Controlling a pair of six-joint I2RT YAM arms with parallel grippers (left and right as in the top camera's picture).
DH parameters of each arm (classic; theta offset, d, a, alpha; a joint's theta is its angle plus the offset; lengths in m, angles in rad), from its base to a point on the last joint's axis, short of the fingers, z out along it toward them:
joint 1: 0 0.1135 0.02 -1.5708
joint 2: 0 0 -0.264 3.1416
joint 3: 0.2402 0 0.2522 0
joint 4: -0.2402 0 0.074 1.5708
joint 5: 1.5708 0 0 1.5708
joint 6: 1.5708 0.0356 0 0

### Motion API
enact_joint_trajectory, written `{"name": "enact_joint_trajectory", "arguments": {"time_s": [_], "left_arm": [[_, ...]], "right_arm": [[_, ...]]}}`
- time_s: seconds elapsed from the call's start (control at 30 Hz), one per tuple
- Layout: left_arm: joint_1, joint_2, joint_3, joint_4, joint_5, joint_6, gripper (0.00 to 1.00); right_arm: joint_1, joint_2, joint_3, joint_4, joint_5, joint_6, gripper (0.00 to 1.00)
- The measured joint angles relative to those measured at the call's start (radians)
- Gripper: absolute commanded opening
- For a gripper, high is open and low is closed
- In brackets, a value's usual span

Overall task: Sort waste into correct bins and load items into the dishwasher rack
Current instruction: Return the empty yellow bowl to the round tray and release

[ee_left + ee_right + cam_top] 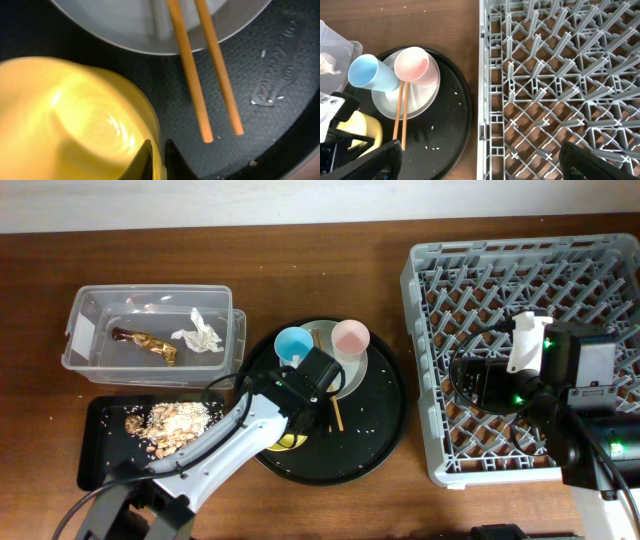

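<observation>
Glossy round yellow bowl [75, 115] — rim pinched by the left gripper [158, 159]; two slim wooden chopsticks [200, 70] lie parallel, long axis near-to-far, tips on pebbled black tray [225, 160]; right gripper [480, 162] gapes wide

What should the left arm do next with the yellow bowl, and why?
Probably open and let go, leaving it on the tray. The left gripper has its jaws close on either side of the rim of the yellow bowl, so it looks gripped. The bowl sits on the round black tray with the chopsticks just beside it. Letting go should free the gripper before it heads to the blue cup.
</observation>
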Motion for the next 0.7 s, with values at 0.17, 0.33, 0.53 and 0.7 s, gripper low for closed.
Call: {"name": "enact_joint_trajectory", "arguments": {"time_s": [0.17, 0.33, 0.53, 0.7], "left_arm": [[0.000, 0.005, -0.009, 0.011, -0.003, -0.003, 0.31], [0.000, 0.005, -0.009, 0.013, -0.004, -0.004, 0.32], [0.016, 0.004, 0.090, -0.087, -0.003, 0.035, 0.38], [0.091, -0.030, 0.203, -0.060, -0.052, 0.071, 0.38]], "right_arm": [[0.000, 0.000, 0.000, -0.010, 0.000, 0.001, 0.98], [0.000, 0.000, 0.000, -0.010, 0.000, 0.000, 0.98], [0.000, 0.000, 0.000, -0.013, 0.000, 0.000, 0.98], [0.000, 0.000, 0.000, -0.021, 0.000, 0.000, 0.98]]}}
